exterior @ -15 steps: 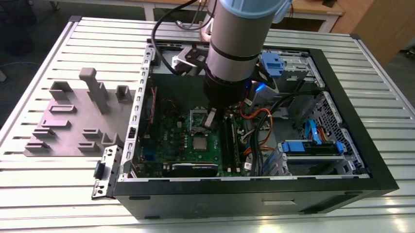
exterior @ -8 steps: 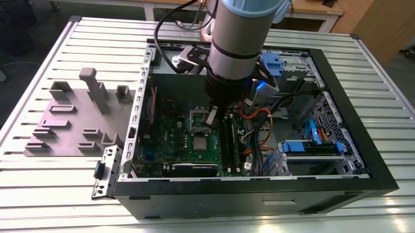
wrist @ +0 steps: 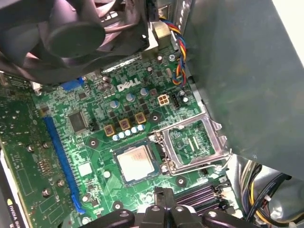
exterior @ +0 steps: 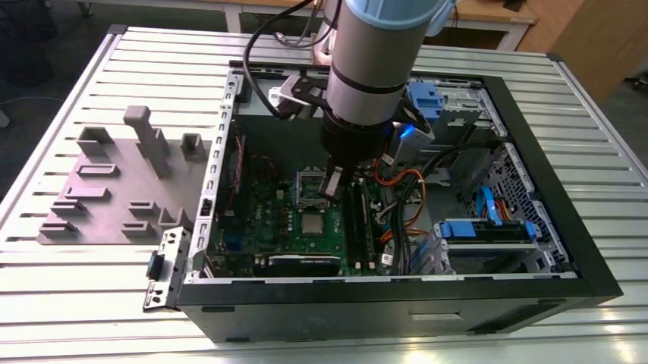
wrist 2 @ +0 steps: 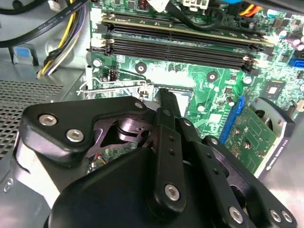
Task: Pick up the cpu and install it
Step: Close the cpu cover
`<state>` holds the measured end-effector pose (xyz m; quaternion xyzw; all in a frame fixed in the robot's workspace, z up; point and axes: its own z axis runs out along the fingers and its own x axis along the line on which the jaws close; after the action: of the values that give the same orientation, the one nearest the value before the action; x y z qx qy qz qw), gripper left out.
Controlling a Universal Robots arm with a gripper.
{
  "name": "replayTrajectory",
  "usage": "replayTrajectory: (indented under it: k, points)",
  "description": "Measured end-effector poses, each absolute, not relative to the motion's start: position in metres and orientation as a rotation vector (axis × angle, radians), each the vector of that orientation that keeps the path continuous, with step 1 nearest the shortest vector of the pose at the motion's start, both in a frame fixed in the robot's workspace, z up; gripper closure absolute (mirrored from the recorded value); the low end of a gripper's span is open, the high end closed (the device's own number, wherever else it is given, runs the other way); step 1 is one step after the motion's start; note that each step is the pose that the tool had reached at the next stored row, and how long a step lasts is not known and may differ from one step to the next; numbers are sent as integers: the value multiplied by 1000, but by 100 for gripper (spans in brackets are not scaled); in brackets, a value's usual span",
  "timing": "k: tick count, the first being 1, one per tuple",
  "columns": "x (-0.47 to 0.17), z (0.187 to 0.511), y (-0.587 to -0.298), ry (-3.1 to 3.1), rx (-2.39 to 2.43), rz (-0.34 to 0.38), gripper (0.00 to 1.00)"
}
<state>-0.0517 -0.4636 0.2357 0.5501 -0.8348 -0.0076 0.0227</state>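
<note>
In the exterior view my gripper [exterior: 335, 184] hangs at the frame's centre, drawn narrow and empty; the cpu [exterior: 312, 221] lies flat on the motherboard [exterior: 265, 216] just below it in the picture. I judge it light, stiff, slick-topped, fragile: pinch opposite edges.

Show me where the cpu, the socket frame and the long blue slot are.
cpu [wrist: 137, 163], first wrist view, centre of its silver top.
socket frame [wrist: 197, 162], first wrist view, on its metal rim.
long blue slot [wrist: 61, 161], first wrist view, midway along it.
</note>
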Motion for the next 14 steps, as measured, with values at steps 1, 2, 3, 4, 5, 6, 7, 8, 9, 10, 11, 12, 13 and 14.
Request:
replayTrajectory:
  k: [1, 2, 3, 4, 5, 6, 7, 8, 9, 10, 11, 12, 13, 14]
  points:
    - [-51, 235, -463, -2587, 1705, -29, 89]
    - [-51, 235, -463, -2590, 1707, -37, 89]
    - [-51, 235, -463, -2594, 1710, -48, 89]
    - [-50, 234, -463, -2599, 1714, -65, 89]
    - [-50, 234, -463, -2604, 1718, -82, 89]
    - [-50, 234, -463, -2610, 1723, -102, 89]
    - [-49, 234, -463, -2615, 1727, -119, 89]
    - [-49, 233, -463, -2618, 1731, -132, 89]
    - [-49, 233, -462, -2620, 1733, -137, 89]
    - [-48, 232, -462, -2620, 1734, -138, 89]
    - [-48, 232, -461, -2619, 1734, -139, 89]
    - [-47, 231, -461, -2619, 1735, -140, 89]
    - [-46, 231, -460, -2619, 1736, -142, 89]
    - [-46, 230, -459, -2620, 1737, -145, 89]
